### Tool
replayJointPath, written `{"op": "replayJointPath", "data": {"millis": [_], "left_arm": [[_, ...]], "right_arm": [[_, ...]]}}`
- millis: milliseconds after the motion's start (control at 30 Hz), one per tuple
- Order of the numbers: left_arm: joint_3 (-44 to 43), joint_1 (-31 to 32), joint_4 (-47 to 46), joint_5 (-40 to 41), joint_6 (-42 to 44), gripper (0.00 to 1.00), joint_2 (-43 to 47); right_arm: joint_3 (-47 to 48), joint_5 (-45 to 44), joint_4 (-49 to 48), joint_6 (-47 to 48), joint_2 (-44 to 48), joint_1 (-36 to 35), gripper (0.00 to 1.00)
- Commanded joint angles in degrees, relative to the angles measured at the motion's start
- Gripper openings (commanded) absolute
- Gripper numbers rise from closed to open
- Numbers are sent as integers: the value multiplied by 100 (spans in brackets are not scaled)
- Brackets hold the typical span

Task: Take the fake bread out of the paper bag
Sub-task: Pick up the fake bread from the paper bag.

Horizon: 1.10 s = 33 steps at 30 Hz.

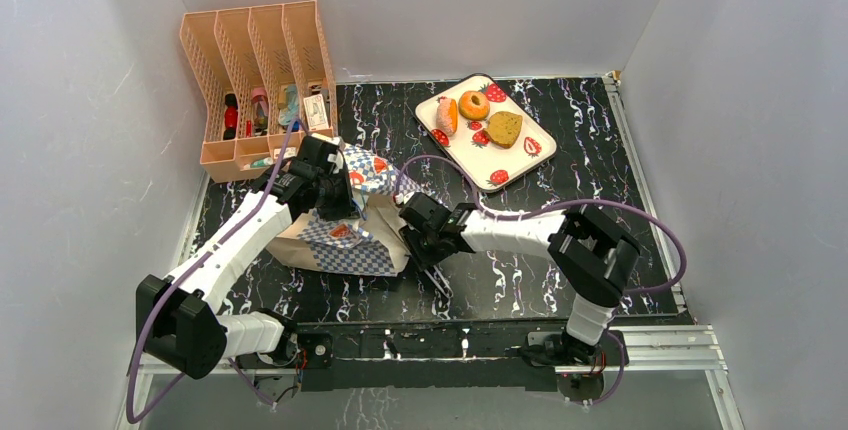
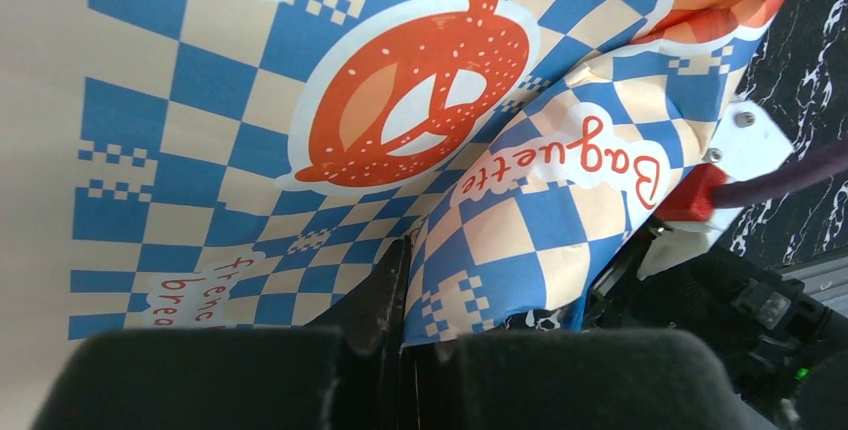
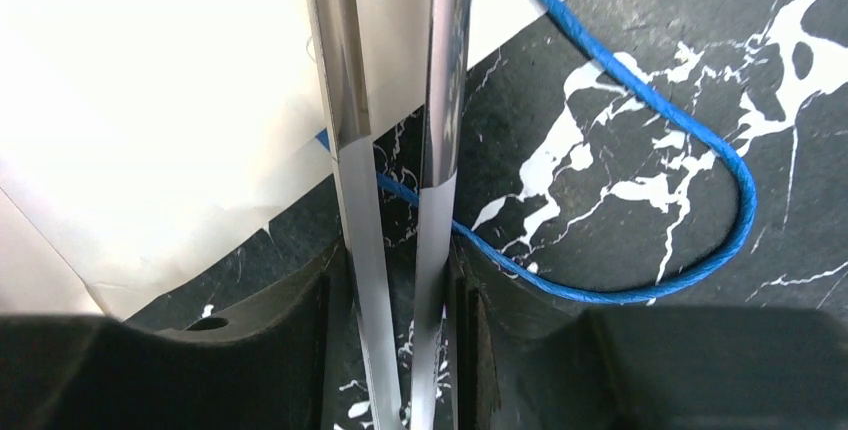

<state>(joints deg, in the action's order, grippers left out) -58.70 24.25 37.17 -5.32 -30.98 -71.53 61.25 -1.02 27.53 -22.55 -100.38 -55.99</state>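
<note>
The paper bag (image 1: 340, 240) lies on its side left of centre, chequered band and red logos up. My left gripper (image 1: 333, 188) is shut on the bag's chequered edge (image 2: 520, 250), with one finger (image 2: 385, 290) pressed against the paper. My right gripper (image 1: 432, 233) holds a pair of metal tongs (image 3: 345, 100), whose two blades reach out over the bag's pale paper (image 3: 150, 100). The blade tips run out of the right wrist view. Fake bread lies on the tray: a donut (image 1: 473, 105), a toast slice (image 1: 504, 129) and a pinkish-orange roll.
The strawberry-print tray (image 1: 500, 176) sits at the back right. A peach file rack (image 1: 255, 80) with small items stands at the back left, close behind the bag. A blue cord handle (image 3: 700, 150) loops over the black marbled table (image 1: 560, 270).
</note>
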Motion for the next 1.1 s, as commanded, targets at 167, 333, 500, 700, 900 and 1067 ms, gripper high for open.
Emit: {"op": "replayJointPath", "data": {"millis": [167,333,500,700,900,1067], "left_arm": [[-133,45,370,75,224,0,45],[-60,70,365,31,215,0,96],[-34,80,446,62,249,0,172],[-45,80,505,34,272,0,183],[-31,91,528,36,327,0,131],[40,89,520,23,377,0,114]], "right_arm": [[-698,-615,-1137,27,23,3,38],[-1144,-755,-1475,-79,385,4,41],[-1497,-966,-1829,-175,507,-32,45],[-1755,-1552,-2069,-227,542,-237,47],[-1965,-1932,-2230,-382,576,-416,49],[-2117,-2172,-2270,-447,632,-578,49]]}}
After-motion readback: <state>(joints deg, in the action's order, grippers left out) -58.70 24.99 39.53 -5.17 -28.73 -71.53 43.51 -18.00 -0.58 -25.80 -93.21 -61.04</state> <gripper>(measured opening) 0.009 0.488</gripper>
